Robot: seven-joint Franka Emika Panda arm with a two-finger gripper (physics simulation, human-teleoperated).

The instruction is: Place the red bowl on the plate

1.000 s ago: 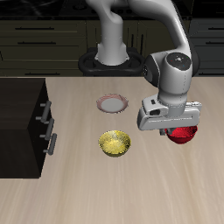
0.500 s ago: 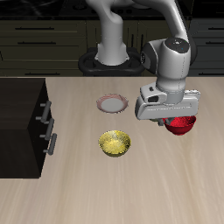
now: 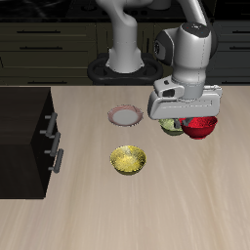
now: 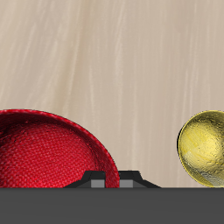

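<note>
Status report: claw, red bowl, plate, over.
Claw shut on red bowl, lifted. Plate bare. Green bowl sits between them.

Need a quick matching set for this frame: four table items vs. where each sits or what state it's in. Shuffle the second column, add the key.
Column 1
1. red bowl
2. plate
3. yellow bowl
4. green bowl

Column 2
A. nothing on it
B. partly hidden behind the gripper, beside the red bowl
C. nearest the table's front edge
D. at the gripper, rim between the fingers in the wrist view

Pairs: 1-D, 2-A, 3-C, 4-B
</note>
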